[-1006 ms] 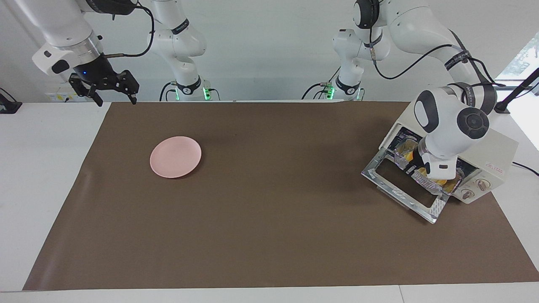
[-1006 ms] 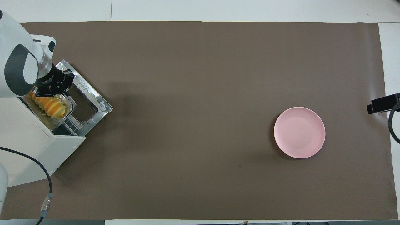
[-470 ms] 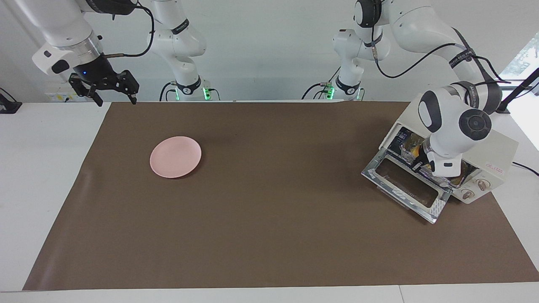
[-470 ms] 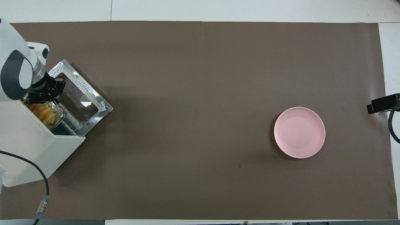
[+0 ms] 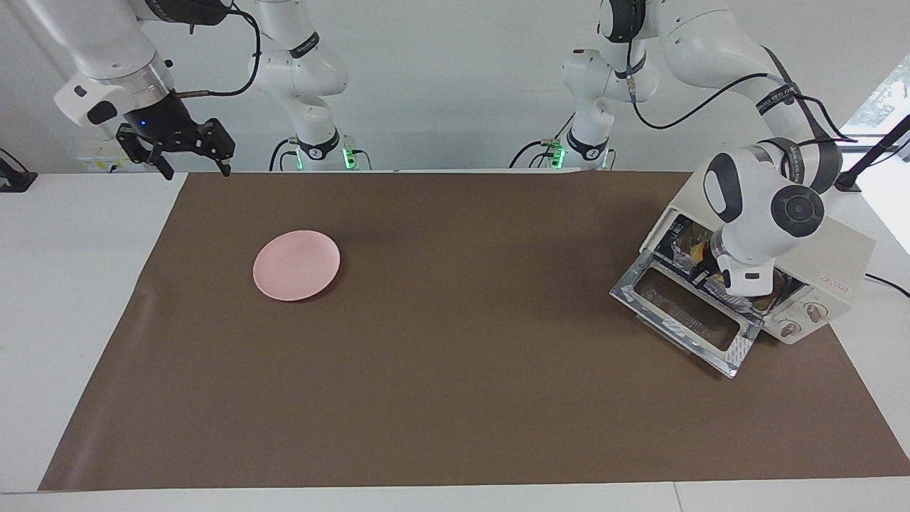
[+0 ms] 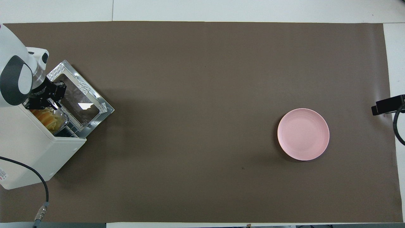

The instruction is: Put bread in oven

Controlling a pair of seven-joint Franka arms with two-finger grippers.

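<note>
Bench [image 5: 64,299], white, carries a wide brown mat [image 6: 202,126] over most of its top.

Oven [image 6: 28,152], cream-white box, stands at the left arm's end of the mat, turned at an angle. Glass door [image 6: 80,103] dropped open, lying flat. Two knobs [image 5: 814,311] on the front panel; red lettering [image 5: 837,284] above them, too small to read. A black cable trails from the oven's side.

Left arm bends down over the oven, wrist at the mouth. Left gripper [image 6: 49,98] is at the open mouth, right over the foil tray [image 6: 65,118]; whether its jaws are released or clenched on anything, cannot tell.

Right arm waits, raised above the bench edge at its own end. Right gripper [image 5: 186,146] hangs there with jaws spread apart, grasping nothing.

Pink plate [image 6: 303,134], round, bare, lies on the mat toward the right arm's end.

Bread [image 6: 47,116], golden-yellow and ridged, sits in the foil tray inside the oven, partly under the roof.
</note>
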